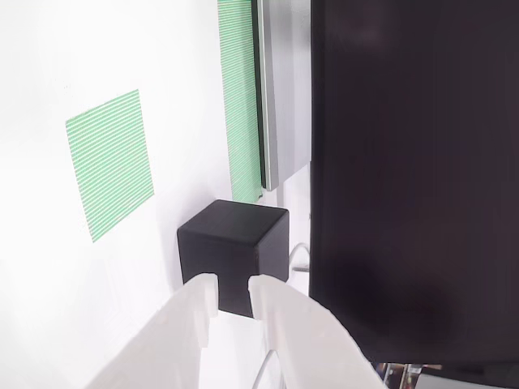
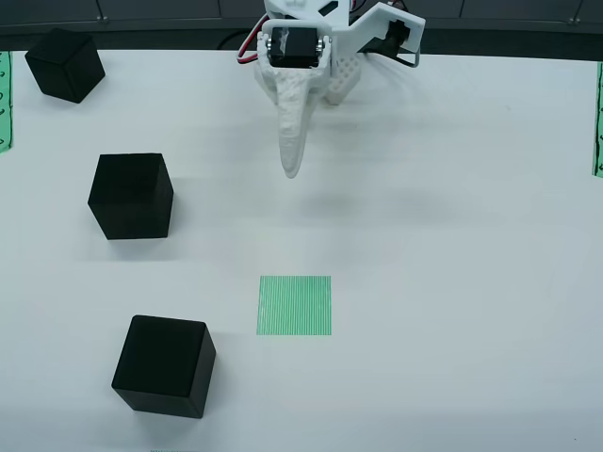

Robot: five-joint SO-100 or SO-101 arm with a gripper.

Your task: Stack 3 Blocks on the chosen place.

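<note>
Three black cubes stand on the left of the white table in the overhead view: one far back (image 2: 64,64), one in the middle (image 2: 132,196), one nearest (image 2: 164,365). The green-striped square patch (image 2: 295,305) lies flat at the table's centre, with nothing on it. My white gripper (image 2: 292,169) hangs at the back centre, pointing down over bare table, apart from every cube. In the wrist view its fingertips (image 1: 233,288) stand slightly open with nothing between them. A smooth black cube (image 1: 233,243) sits just beyond them, and the patch (image 1: 109,162) lies to the left.
A large dark monitor screen (image 1: 413,178) stands on the right of the wrist view, with a green striped strip (image 1: 239,97) and a metal edge beside it. Green strips mark the table's left edge (image 2: 5,99) and right edge (image 2: 597,122). The right half of the table is bare white.
</note>
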